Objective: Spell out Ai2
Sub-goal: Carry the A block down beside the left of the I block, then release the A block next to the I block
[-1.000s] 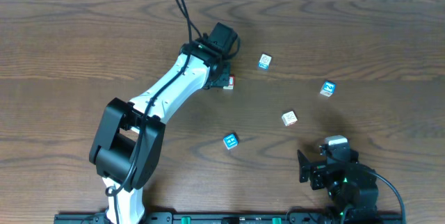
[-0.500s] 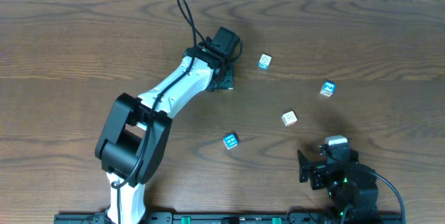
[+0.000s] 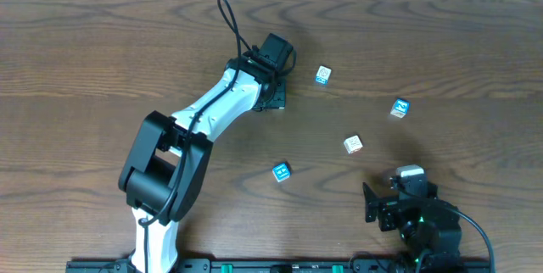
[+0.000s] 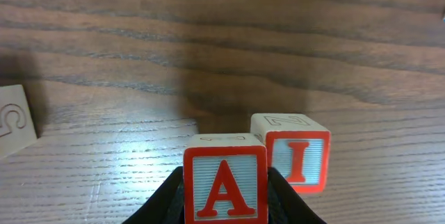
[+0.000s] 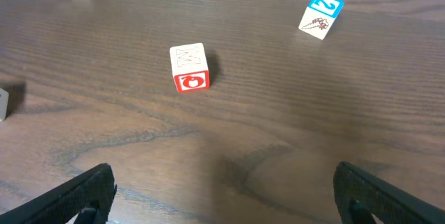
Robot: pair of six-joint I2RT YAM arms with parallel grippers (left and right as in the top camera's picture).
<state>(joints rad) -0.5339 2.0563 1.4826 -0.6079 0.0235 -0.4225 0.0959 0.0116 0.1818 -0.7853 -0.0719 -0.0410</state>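
Note:
My left gripper [image 4: 224, 210] is shut on a red-letter "A" block [image 4: 224, 186]. A red-letter "I" block [image 4: 292, 151] stands on the table close to the right of it and slightly behind. In the overhead view the left gripper [image 3: 273, 95] covers both blocks. The blue "2" block [image 3: 400, 108] lies at the right of the table and also shows in the right wrist view [image 5: 320, 14]. My right gripper [image 5: 226, 196] is open and empty, low at the table's near right [image 3: 399, 197].
A block with a red picture face [image 5: 188, 67] lies ahead of the right gripper, also seen overhead [image 3: 353, 144]. A blue block [image 3: 281, 171] lies mid-table, a pale one [image 3: 323, 75] further back. Another pale block [image 4: 14, 120] sits at the left wrist view's left edge.
The left arm shifted slightly right and forward. Its gripper now covers the red block that showed beside it a second ago. The right arm has not moved.

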